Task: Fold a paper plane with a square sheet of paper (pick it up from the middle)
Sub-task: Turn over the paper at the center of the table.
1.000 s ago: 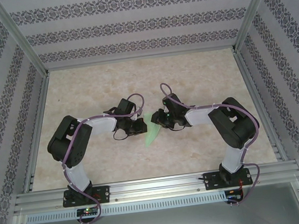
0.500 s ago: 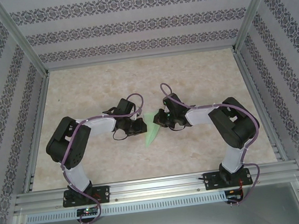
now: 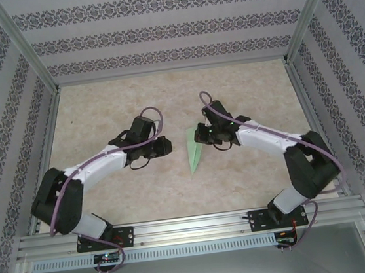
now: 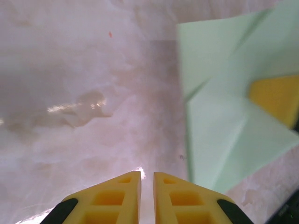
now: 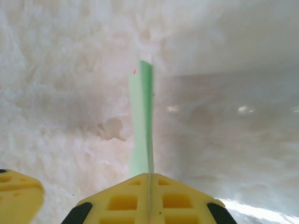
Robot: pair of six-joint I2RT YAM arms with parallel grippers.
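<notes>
Overhead view, folding near its end. The paper plane [image 3: 195, 151], a pale green pointed dart, is held above the middle of the tabletop [image 3: 243, 90], its tip toward the arm bases. The right hand [image 3: 200, 136] is clenched on the wide end's right edge. In the right wrist view the sheet [image 5: 141, 116] is seen edge-on running in between the closed fingers [image 5: 117, 200], and in the left wrist view one yellow fingertip [image 4: 275, 95] lies on the folded surface. This pinch probably serves to lift and carry the dart. The paper is lifted clear of the tabletop. The left hand [image 3: 166, 146] stands just beside the plane's left edge, apart from it. Its fingers [image 4: 117, 191] are drawn almost together with a narrow slit between them, grasping nothing, probably so that the pinch is not disturbed. No brand, label or legible writing shows on the paper, arms or walls.
</notes>
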